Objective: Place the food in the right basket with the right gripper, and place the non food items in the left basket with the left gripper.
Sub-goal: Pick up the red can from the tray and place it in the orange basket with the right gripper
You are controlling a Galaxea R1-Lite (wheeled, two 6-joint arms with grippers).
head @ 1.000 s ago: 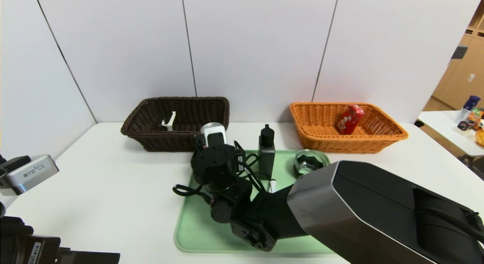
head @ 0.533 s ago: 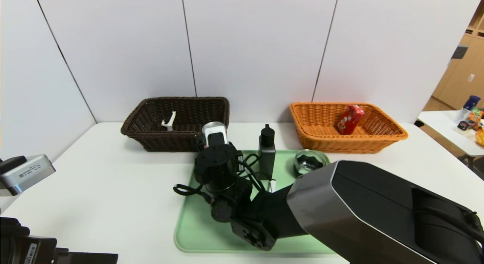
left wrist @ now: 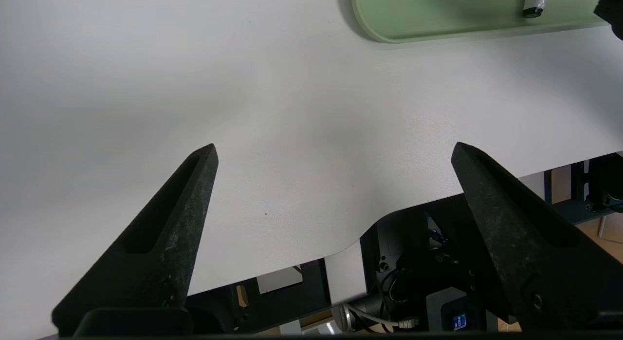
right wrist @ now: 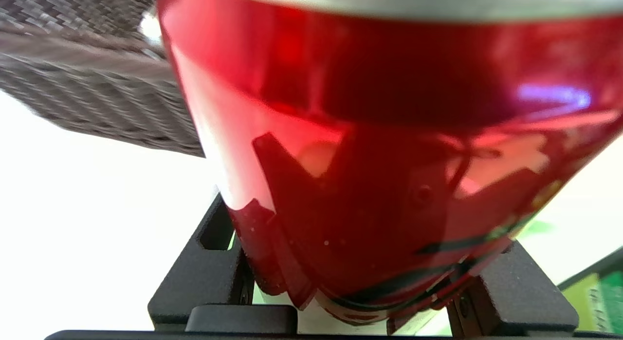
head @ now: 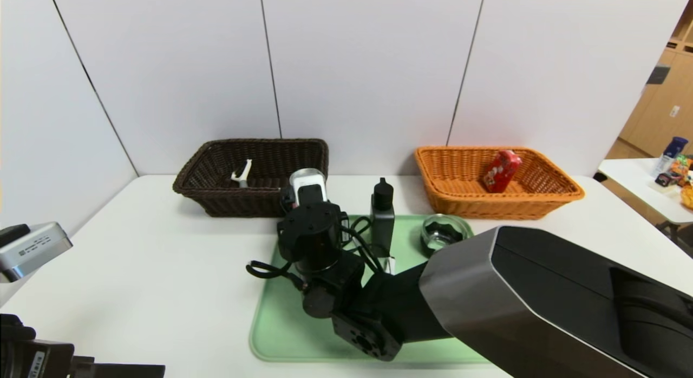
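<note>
My right gripper (right wrist: pixel 362 267) is shut on the red drink can (right wrist: pixel 370 135), which fills the right wrist view. In the head view the right wrist (head: pixel 314 234) stands over the green tray's (head: pixel 281 329) far left part and hides the can. The red carton (head: pixel 501 170) lies in the orange basket (head: pixel 547 196). The white peeler (head: pixel 242 174) lies in the dark brown basket (head: pixel 206 194). The black bottle (head: pixel 382 218) and the glass cup in its black holder (head: pixel 439 232) stand on the tray. The marker (left wrist: pixel 534 1) lies on the tray. My left gripper (left wrist: pixel 333 152) is open and empty over the table's front left edge.
The baskets sit against the white back wall, the brown one just behind the can (right wrist: pixel 87 86). My right arm's grey shell (head: pixel 541 302) covers the tray's near right part. A side table with bottles (head: pixel 671 167) stands at the far right.
My right wrist has risen a little and edged toward the back with the can. My left arm has stayed nearly still at the lower left.
</note>
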